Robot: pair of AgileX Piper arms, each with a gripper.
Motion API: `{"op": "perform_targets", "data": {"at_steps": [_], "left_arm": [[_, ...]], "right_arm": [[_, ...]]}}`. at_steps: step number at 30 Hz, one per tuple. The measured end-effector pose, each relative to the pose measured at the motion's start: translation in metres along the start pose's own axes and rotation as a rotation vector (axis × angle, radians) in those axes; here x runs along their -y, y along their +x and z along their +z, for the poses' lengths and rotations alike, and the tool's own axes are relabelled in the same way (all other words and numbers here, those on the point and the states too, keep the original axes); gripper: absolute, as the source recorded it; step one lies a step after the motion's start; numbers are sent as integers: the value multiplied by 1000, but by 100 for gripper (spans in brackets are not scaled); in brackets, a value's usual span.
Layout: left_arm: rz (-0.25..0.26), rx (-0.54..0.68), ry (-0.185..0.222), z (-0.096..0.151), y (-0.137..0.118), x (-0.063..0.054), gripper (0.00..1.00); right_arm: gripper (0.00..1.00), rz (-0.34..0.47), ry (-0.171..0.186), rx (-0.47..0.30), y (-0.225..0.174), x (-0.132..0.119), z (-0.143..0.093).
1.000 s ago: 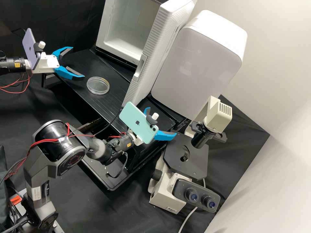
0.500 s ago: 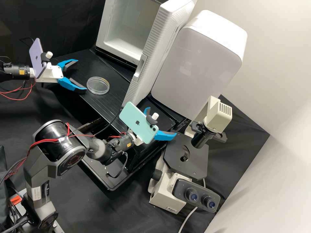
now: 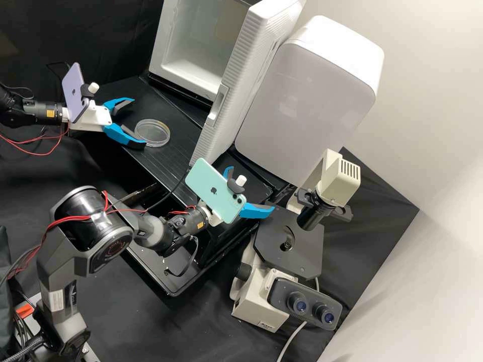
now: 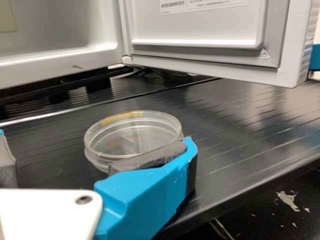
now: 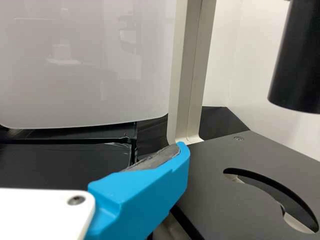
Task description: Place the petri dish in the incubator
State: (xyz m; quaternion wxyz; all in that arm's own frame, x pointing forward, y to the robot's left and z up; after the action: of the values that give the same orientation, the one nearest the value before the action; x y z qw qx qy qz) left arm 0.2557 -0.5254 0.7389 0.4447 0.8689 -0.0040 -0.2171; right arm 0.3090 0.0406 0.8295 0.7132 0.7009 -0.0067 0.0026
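A clear petri dish [image 3: 152,132] with its lid on lies on the black ribbed platform [image 3: 171,163] in front of the white incubator [image 3: 193,65], whose door [image 3: 236,85] stands swung open. My left gripper [image 3: 137,123] is open just left of the dish, one blue finger at its front rim and the other behind it. In the left wrist view the dish [image 4: 132,134] sits between the fingers [image 4: 150,185], close to one pad. My right gripper [image 3: 251,195] hangs open beside the microscope stage [image 3: 289,241], nothing in it; one finger [image 5: 145,187] shows in its wrist view.
A large white housing [image 3: 312,95] stands right of the incubator door. A microscope [image 3: 287,296] with eyepieces sits at the front right on black cloth. The incubator's lower sill [image 4: 65,62] lies just beyond the dish, with the door's edge [image 4: 210,55] to one side.
My left gripper has travelled right and slightly down across the platform, from well left of the dish to its rim. The right arm and the dish have stayed put.
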Motion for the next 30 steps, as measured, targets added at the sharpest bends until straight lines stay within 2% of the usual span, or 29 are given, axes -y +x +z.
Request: {"op": "perform_targets", "data": {"at_steps": [7,15,30], "left_arm": [[-29,22,-15,5,18,-6,100],[-91,90,-103,13,28,-5,100],[-114,131,-154,16,27,-3,100]], "right_arm": [[100,0,0,0,0,0,0],[100,0,0,0,0,0,0],[100,0,0,0,0,0,0]]}}
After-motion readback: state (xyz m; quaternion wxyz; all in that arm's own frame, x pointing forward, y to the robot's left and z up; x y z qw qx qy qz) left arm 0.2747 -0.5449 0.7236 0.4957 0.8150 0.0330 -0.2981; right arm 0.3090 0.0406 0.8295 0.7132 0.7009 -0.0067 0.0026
